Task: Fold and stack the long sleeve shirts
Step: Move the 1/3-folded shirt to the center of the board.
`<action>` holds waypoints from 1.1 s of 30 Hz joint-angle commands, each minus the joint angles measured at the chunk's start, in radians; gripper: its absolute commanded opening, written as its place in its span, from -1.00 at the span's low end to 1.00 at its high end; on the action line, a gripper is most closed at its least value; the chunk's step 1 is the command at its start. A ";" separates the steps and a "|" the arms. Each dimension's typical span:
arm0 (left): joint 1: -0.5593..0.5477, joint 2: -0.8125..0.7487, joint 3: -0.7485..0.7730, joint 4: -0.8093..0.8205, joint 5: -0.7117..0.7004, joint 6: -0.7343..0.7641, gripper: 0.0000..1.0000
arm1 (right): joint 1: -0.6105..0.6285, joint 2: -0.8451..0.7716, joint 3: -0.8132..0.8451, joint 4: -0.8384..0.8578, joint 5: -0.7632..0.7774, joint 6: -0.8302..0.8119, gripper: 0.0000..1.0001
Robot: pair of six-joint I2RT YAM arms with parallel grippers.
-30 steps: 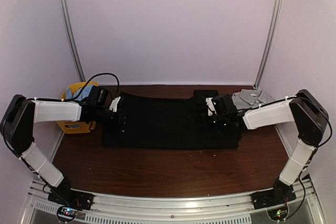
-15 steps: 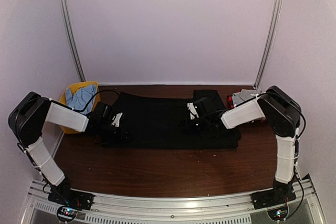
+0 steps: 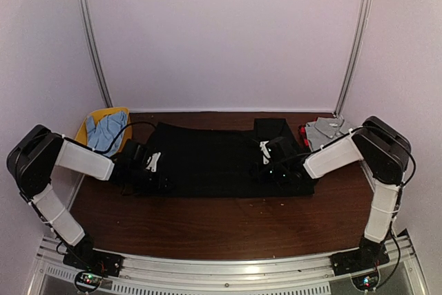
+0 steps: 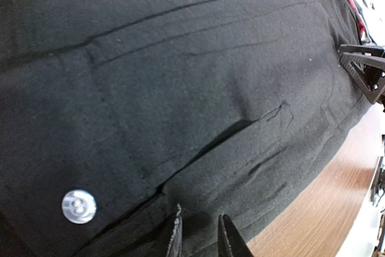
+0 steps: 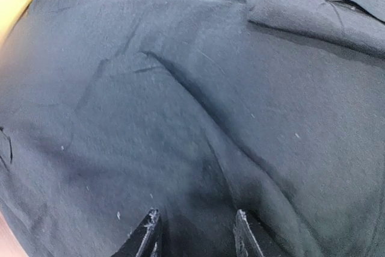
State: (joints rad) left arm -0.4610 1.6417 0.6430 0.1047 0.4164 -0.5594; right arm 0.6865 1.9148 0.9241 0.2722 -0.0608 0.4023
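Note:
The black shirt (image 3: pixel 214 160) lies flat across the table's middle, folded into a wide band; it fills the left wrist view (image 4: pixel 180 88) and the right wrist view (image 5: pixel 192 100). A white button (image 4: pixel 79 206) shows on it. My left gripper (image 3: pixel 156 168) is low on the shirt's near left part, jaws a little apart, tips resting on the cloth (image 4: pixel 200 233). My right gripper (image 3: pixel 266 165) is low on the near right part, jaws open over the cloth (image 5: pixel 195 221). The grey shirt (image 3: pixel 330 129) lies folded at the back right.
A yellow basket (image 3: pixel 90 124) holding a blue cloth stands at the back left. A red checked item (image 3: pixel 303 136) lies between the black and grey shirts. Bare brown table (image 3: pixel 221 226) runs along the near side. The right fingers (image 4: pixel 361 70) show in the left wrist view.
Both grippers have moved slightly toward the shirt's near edge and dropped onto the cloth. The right arm still covers the near part of the grey shirt.

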 commanded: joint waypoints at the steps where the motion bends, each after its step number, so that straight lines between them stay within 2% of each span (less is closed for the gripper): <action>1: -0.038 -0.005 -0.036 -0.100 -0.030 0.001 -0.56 | 0.022 -0.039 -0.087 -0.044 0.034 -0.015 -0.14; 9: -0.118 -0.102 -0.069 -0.165 -0.074 -0.047 -0.56 | 0.064 -0.151 -0.244 -0.045 0.079 0.025 -0.13; 19: -0.188 -0.304 -0.209 -0.196 -0.136 -0.163 -0.56 | 0.220 -0.263 -0.387 -0.097 0.160 0.159 -0.13; 22: -0.203 -0.364 -0.234 -0.197 -0.137 -0.184 -0.55 | 0.249 -0.299 -0.390 -0.141 0.189 0.187 -0.11; 26: -0.203 -0.447 -0.195 -0.214 -0.144 -0.174 -0.50 | 0.250 -0.367 -0.321 -0.252 0.244 0.159 -0.02; 28: -0.203 -0.479 -0.154 -0.242 -0.163 -0.157 -0.39 | 0.240 -0.389 -0.256 -0.336 0.288 0.125 0.04; 33: -0.203 -0.527 -0.024 -0.328 -0.304 -0.102 0.09 | 0.132 -0.376 -0.055 -0.489 0.348 0.042 0.17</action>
State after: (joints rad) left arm -0.6621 1.1534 0.5121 -0.1833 0.2379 -0.7044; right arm 0.8967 1.5528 0.7277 -0.0589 0.1898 0.5163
